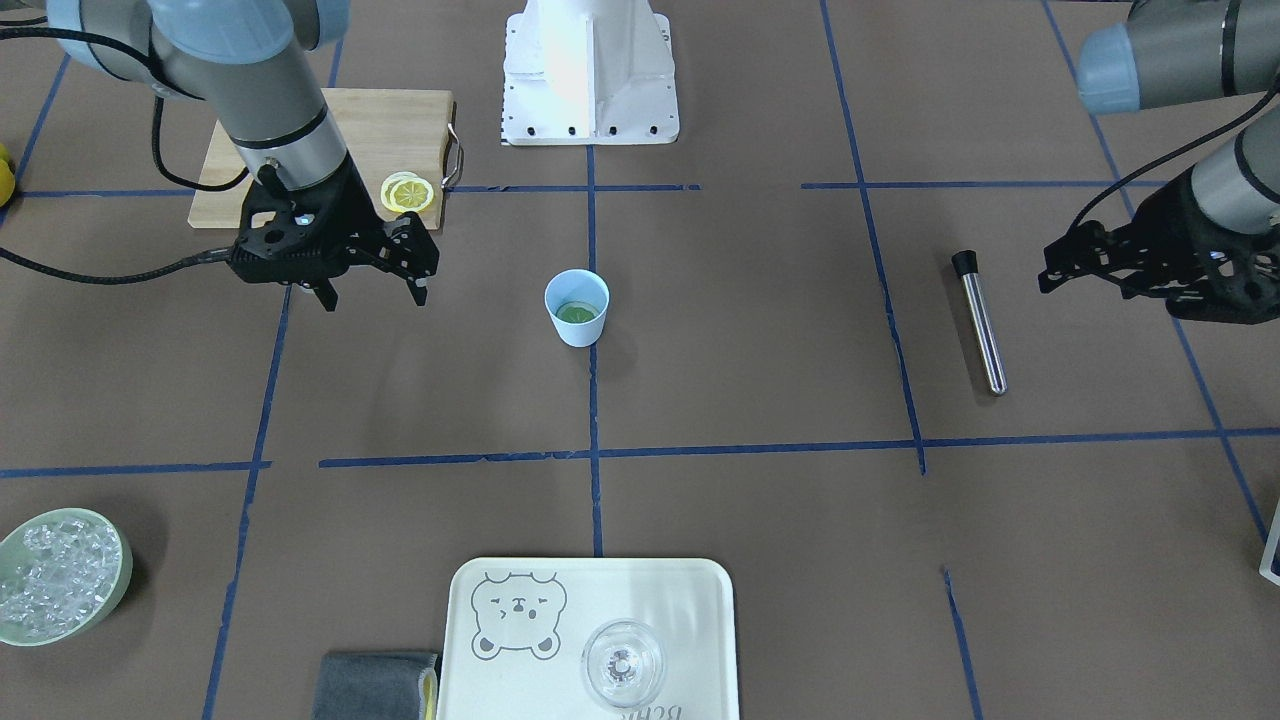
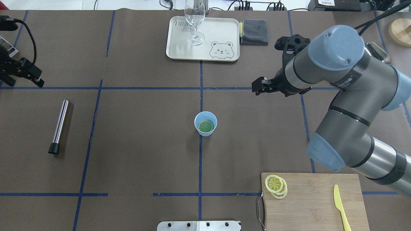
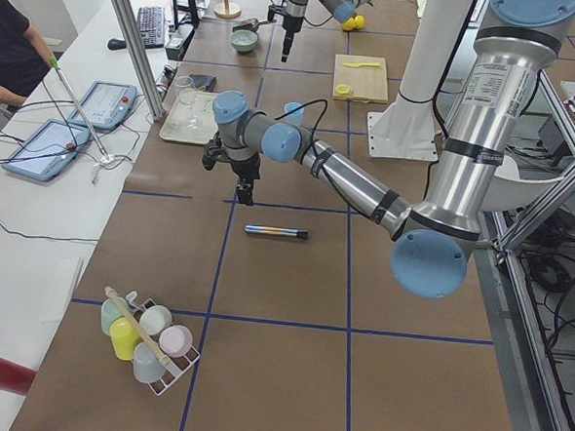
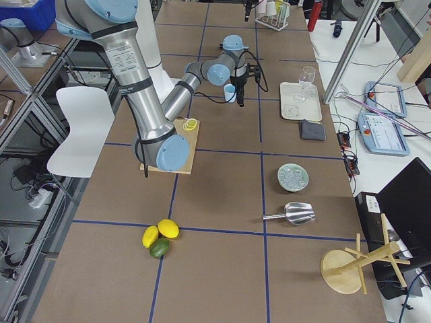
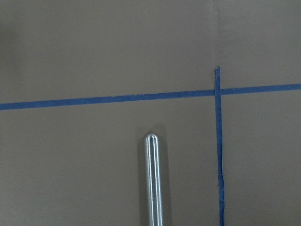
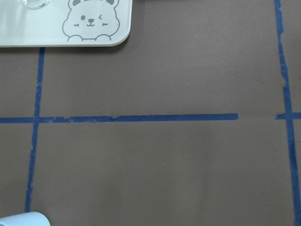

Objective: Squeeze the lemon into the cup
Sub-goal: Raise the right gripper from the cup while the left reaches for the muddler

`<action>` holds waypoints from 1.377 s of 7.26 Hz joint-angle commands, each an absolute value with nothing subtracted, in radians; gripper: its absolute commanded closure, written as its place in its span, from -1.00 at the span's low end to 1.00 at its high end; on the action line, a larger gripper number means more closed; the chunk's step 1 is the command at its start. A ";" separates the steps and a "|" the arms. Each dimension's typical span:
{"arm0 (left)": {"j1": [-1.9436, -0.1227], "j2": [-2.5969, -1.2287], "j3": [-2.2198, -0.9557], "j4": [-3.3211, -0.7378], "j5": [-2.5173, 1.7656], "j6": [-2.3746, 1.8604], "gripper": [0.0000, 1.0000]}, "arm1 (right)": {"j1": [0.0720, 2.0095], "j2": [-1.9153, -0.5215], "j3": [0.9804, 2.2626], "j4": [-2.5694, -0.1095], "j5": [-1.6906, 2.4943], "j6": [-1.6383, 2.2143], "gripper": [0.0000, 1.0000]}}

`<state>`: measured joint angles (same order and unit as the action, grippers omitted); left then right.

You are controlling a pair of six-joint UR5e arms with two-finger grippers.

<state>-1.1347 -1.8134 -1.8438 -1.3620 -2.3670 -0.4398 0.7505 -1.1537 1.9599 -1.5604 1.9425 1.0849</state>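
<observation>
Two thin lemon slices [image 1: 408,192] lie overlapped at the corner of a wooden cutting board [image 2: 314,205]; the overhead view shows them too [image 2: 274,183]. The light blue cup [image 1: 578,335] stands upright at the table's middle [image 2: 205,133] with a green slice inside it. My right gripper [image 1: 372,295] hangs open and empty above the table, just in front of the board, to one side of the cup. My left gripper [image 2: 24,84] looks open and empty at one side of the table, near the metal rod. The cup's rim [image 6: 19,220] shows in the right wrist view's corner.
A metal rod with a black cap [image 2: 59,126] lies near the left gripper and shows in the left wrist view [image 5: 153,179]. A bear tray [image 1: 650,590] holds a stemmed glass [image 1: 622,662]. A grey cloth [image 1: 375,685], a bowl of ice [image 1: 120,590] and a yellow knife [image 2: 340,205] are around.
</observation>
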 commanded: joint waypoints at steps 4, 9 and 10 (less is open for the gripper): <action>-0.985 -1.852 -1.591 -1.463 -2.304 -0.430 -1.00 | 0.830 -1.226 2.037 -1.557 2.014 1.003 -1.00; -0.965 -1.890 -1.516 -1.480 -2.309 -0.445 -1.00 | 0.831 -1.218 2.042 -1.557 2.014 1.003 -1.00; -0.960 -1.896 -1.500 -1.482 -2.309 -0.445 -1.00 | 0.831 -1.218 2.042 -1.557 2.014 1.003 -1.00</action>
